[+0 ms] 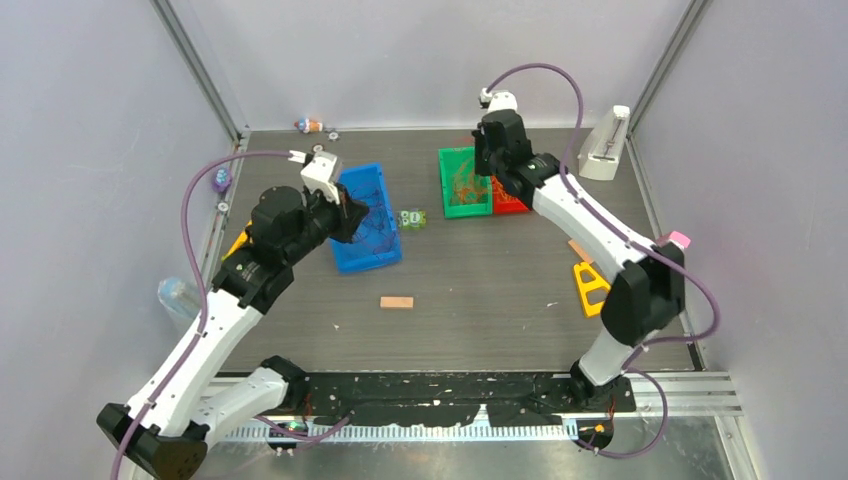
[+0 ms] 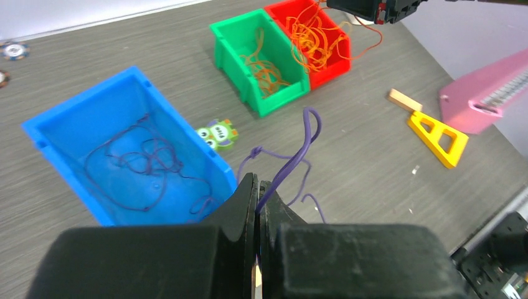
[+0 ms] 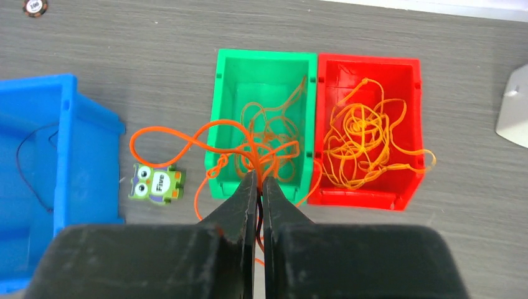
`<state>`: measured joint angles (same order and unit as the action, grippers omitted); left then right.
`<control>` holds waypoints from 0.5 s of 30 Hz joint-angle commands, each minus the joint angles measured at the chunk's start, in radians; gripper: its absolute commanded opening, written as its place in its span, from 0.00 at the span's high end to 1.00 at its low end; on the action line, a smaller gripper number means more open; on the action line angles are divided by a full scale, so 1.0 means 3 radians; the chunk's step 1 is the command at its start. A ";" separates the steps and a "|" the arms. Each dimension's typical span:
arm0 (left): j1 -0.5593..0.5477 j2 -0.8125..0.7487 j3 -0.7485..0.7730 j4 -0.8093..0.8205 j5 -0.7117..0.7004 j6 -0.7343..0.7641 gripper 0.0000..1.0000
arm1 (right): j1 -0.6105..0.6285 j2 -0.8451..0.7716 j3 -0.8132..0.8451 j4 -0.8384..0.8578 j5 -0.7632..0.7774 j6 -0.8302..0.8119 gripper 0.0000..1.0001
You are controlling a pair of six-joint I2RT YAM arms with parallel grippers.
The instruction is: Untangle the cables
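Pinching a purple cable (image 2: 297,159) in pressed-together jaws, the left gripper (image 2: 256,184) hovers at the edge of the blue bin (image 2: 81,118). The right gripper (image 3: 259,180), clamped on an orange cable (image 3: 168,134), hangs over the green bin (image 3: 261,57), the cable's loop trailing out on the blue bin's side.

Pretty clearly a robotics lab test cell: plain grey panels (image 1: 100,110) on aluminium posts (image 1: 200,70) box in a dark tabletop (image 1: 480,290), left arm (image 1: 215,320) and right arm (image 1: 590,220) bolted to a black base plate (image 1: 450,385).
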<state>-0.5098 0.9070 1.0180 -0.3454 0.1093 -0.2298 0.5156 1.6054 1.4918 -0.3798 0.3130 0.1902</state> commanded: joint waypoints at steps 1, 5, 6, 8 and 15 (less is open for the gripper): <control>0.0196 0.0143 0.0221 -0.0156 -0.0180 0.0062 1.00 | -0.0079 0.0414 0.0501 0.0264 -0.0057 0.0015 0.95; 0.0426 0.0397 0.0311 -0.0004 -0.0107 0.0062 1.00 | -0.0147 0.0858 0.0736 0.0272 -0.0086 -0.0022 0.95; 0.0492 0.0479 0.0355 0.0042 -0.0062 0.0050 1.00 | -0.0173 0.1011 0.0805 0.0277 -0.0098 -0.0023 0.95; 0.0628 0.0690 0.0478 0.0072 0.0076 -0.0007 1.00 | -0.0220 0.1253 0.0922 0.0276 -0.0190 -0.0020 0.95; 0.0888 0.1331 0.0662 0.0280 0.0159 -0.0233 1.00 | -0.0342 0.2162 0.1569 -0.0057 -0.0598 0.0223 0.95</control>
<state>-0.2741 1.2358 1.1690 -0.3294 0.1333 -0.2558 0.4305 2.1426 1.8248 -0.3393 0.2146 0.2001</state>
